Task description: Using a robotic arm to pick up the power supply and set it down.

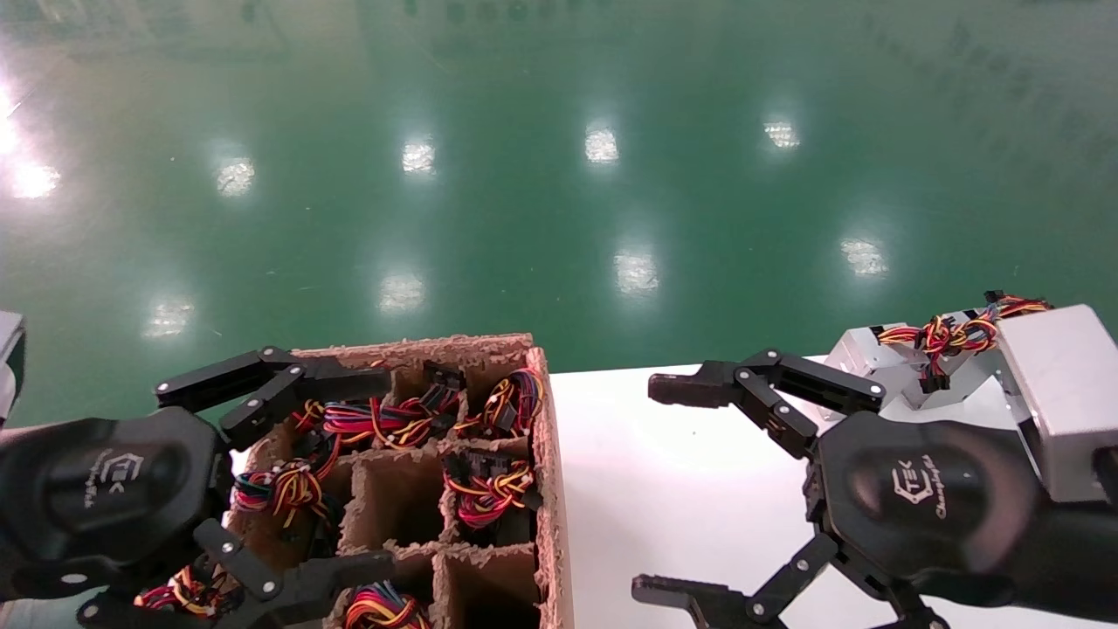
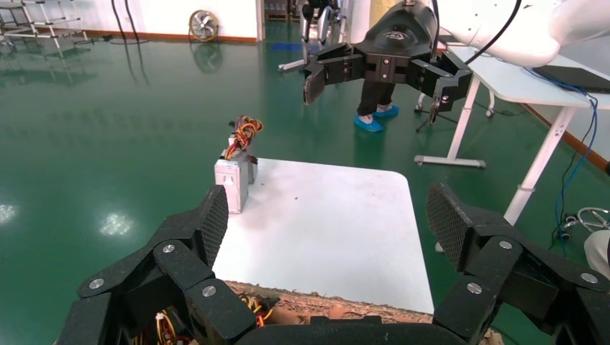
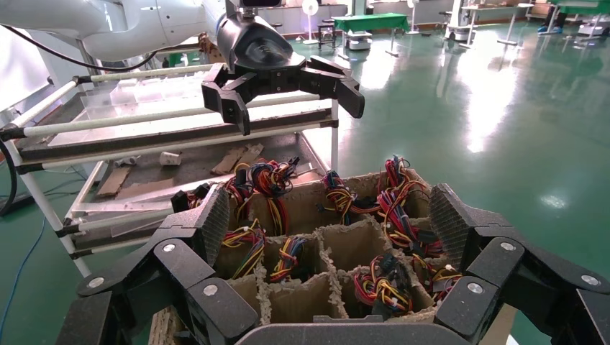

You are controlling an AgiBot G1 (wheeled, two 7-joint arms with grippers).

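Overhead, both end effectors hang with fingers spread wide, gripping nothing. Landmark for these notes: the white table (image 1: 699, 489).

Left end effector (image 1: 349, 472) hovers over the table's left part, above a brown divided carton (image 1: 546, 489). The carton stands on that left part. Most of its cells hold bundles of red, yellow, orange and black wires (image 1: 489, 489); at least two cells near the bare table side look empty. The right wrist view shows the same carton (image 3: 345, 244) with wire bundles standing up out of the cells.

Right end effector (image 1: 672, 489) hovers over the table's right half, fingers pointing toward the carton, palm above bare table surface.

Power supply (image 1: 908, 376): silver-grey metal box at the table's far right corner, sitting on the table, wires and a black plug piled on top. In the left wrist view it (image 2: 234, 183) stands at the table's corner, clear of both end effectors. A larger silver block (image 1: 1057, 393) sits just beside it in the head view, part of the right wrist.

Green glossy floor (image 1: 559, 175) lies beyond the table.
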